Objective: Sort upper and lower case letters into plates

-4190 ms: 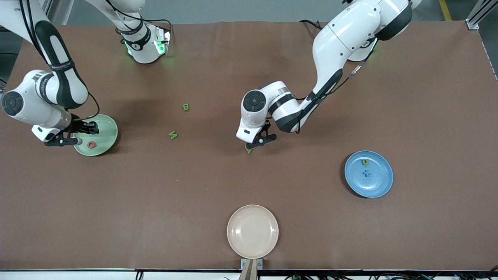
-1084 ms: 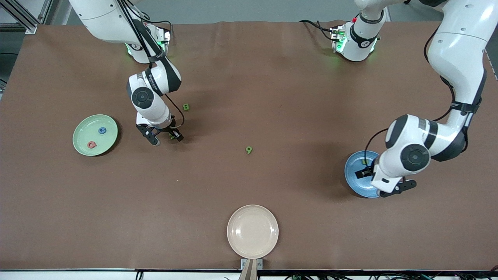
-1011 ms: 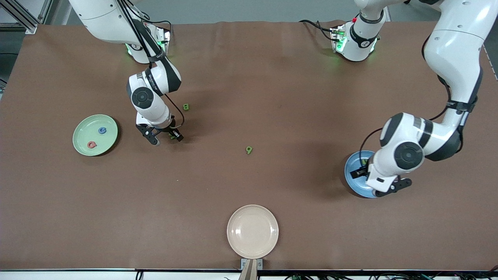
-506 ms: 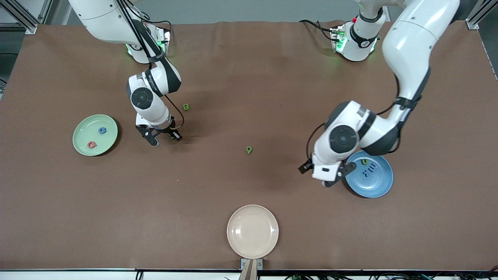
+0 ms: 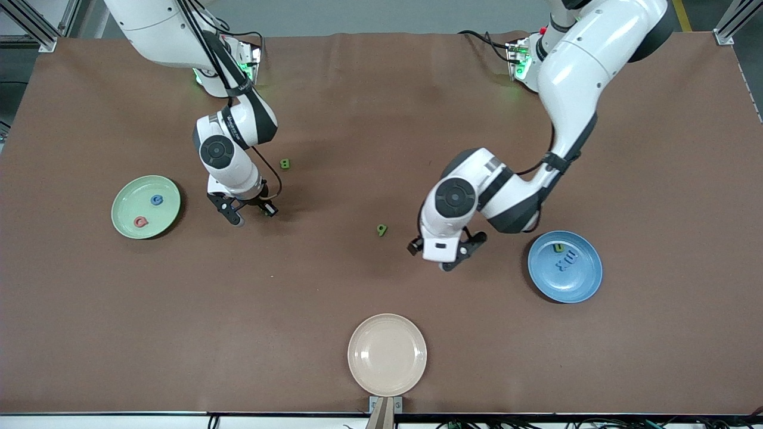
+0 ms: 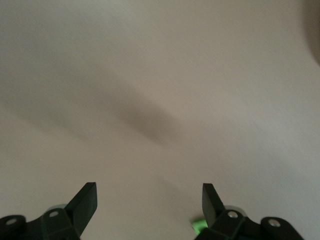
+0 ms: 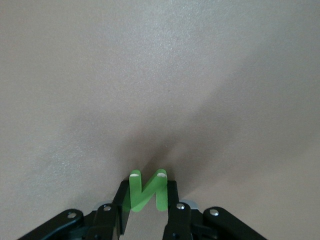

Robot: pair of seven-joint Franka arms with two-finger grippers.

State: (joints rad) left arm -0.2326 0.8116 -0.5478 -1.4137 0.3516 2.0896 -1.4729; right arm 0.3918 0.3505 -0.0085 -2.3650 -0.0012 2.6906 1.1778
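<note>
The mint green plate (image 5: 160,215) lies toward the right arm's end and holds a blue letter (image 5: 156,200) and a red letter (image 5: 140,222). The sky blue plate (image 5: 581,280) lies toward the left arm's end and holds a yellow-green letter (image 5: 558,248) and two blue letters (image 5: 566,260). My right gripper (image 5: 253,213) is low over the table, shut on a green zigzag letter (image 7: 147,192). My left gripper (image 5: 443,251) is open and empty (image 6: 149,200), over bare table between a green letter (image 5: 381,229) and the blue plate. A green B (image 5: 285,164) lies beside the right arm.
A cream-beige plate (image 5: 387,354) sits empty at the table's edge nearest the front camera. A bit of green (image 6: 200,225) shows by one left finger in the left wrist view. The brown table (image 5: 381,119) stretches wide around all the plates.
My left gripper has swung from over the blue plate toward the middle of the table, near the green letter. My right gripper has moved from over the mint green plate and closed on the green zigzag letter.
</note>
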